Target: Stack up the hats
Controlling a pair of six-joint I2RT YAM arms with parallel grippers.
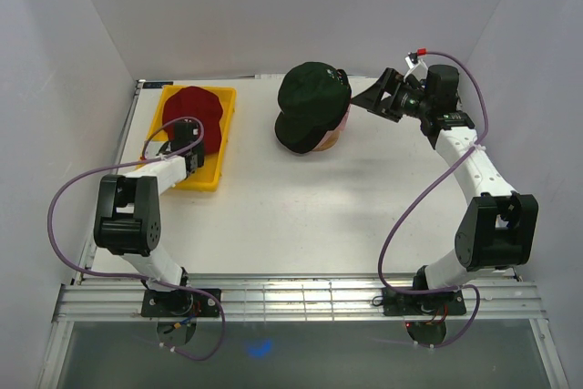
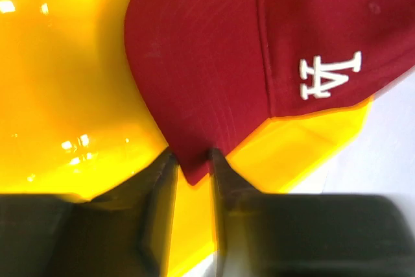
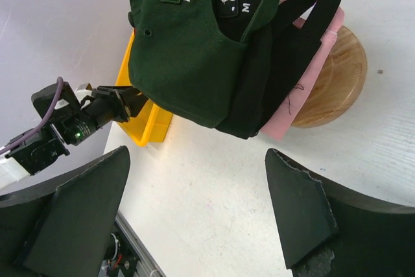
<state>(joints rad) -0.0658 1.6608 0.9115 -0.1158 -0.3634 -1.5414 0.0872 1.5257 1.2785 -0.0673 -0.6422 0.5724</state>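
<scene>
I judged the step to be the pick-up of the red hat [image 2: 214, 50], which lay in the yellow tray [image 2: 65, 95] at upper left of the top view. My left pincer [image 2: 191, 154] was nearly shut and touched the brim tip on both sides; I could not tell if it was clamped. The next move called for a firm grip, then a lift toward the green hat [image 3: 188, 50] on the stack. My right pincer [image 3: 198, 154] was wide apart and held nothing.
</scene>
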